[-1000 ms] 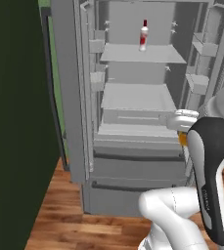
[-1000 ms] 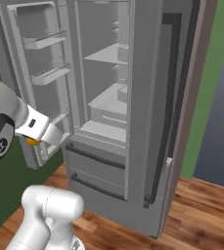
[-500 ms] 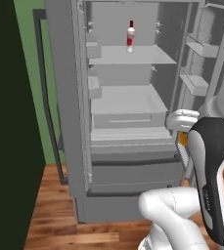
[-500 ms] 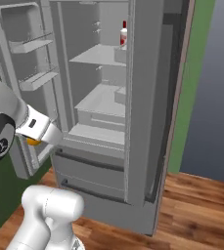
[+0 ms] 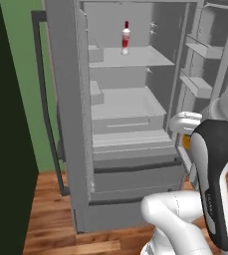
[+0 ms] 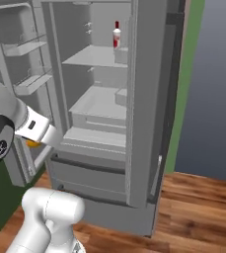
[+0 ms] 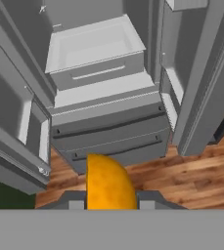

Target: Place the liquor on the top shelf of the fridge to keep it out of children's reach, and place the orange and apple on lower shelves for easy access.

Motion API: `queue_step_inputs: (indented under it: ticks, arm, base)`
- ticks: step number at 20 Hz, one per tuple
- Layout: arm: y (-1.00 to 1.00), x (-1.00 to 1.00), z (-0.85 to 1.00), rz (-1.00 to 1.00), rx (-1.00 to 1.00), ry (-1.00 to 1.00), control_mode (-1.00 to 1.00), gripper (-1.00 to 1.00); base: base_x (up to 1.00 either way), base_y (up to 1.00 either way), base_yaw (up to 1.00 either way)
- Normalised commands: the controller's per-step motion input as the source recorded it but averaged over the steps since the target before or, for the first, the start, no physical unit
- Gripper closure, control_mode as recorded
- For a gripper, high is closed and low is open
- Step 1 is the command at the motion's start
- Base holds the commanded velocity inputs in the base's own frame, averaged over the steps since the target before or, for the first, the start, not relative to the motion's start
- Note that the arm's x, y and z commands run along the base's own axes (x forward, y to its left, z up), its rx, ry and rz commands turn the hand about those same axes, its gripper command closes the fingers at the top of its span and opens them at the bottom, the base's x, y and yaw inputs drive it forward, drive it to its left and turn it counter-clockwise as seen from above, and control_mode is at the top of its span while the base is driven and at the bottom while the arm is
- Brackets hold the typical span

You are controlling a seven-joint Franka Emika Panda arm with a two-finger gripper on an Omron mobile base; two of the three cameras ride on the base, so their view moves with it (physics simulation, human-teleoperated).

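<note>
My gripper (image 7: 111, 204) clamped on orange (image 7: 108, 183), hanging before open fridge (image 5: 65, 124), level with drawers. I see liquor (image 5: 126, 37) upright on top shelf (image 5: 135, 57), toward back wall.

No wording can be read anywhere. The liquor (image 5: 126, 37) on the top shelf (image 5: 135, 57) of the fridge (image 5: 65, 124) carries a red label band, but its print is too small to make out. A small round mark on the robot's dark joint (image 6: 0, 146) and pale marks along the dark arm link (image 5: 209, 209) stay illegible.
</note>
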Motion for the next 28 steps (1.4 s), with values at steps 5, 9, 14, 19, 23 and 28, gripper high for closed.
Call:
queue_step_inputs:
  ticks: [5, 9, 14, 19, 23, 28]
  arm:
    - [0.00, 0.00, 0.00, 0.00, 0.00, 0.00, 1.00, 1.00]
    - [0.00, 0.00, 0.00, 0.00, 0.00, 0.00, 1.00, 1.00]
    - [0.00, 0.00, 0.00, 0.00, 0.00, 0.00, 1.00, 1.00]
    - [0.00, 0.00, 0.00, 0.00, 0.00, 0.00, 1.00, 1.00]
    - [0.00, 0.00, 0.00, 0.00, 0.00, 0.00, 1.00, 1.00]
    - [0.00, 0.00, 0.00, 0.00, 0.00, 0.00, 1.00, 1.00]
  base:
    - [0.47, 0.00, -0.08]
    - [0.59, 0.03, -0.04]
    - [0.60, 0.11, -0.02]
    - [0.52, 0.19, -0.01]
    - [0.47, 0.27, 0.00]
    - [0.42, 0.29, 0.00]
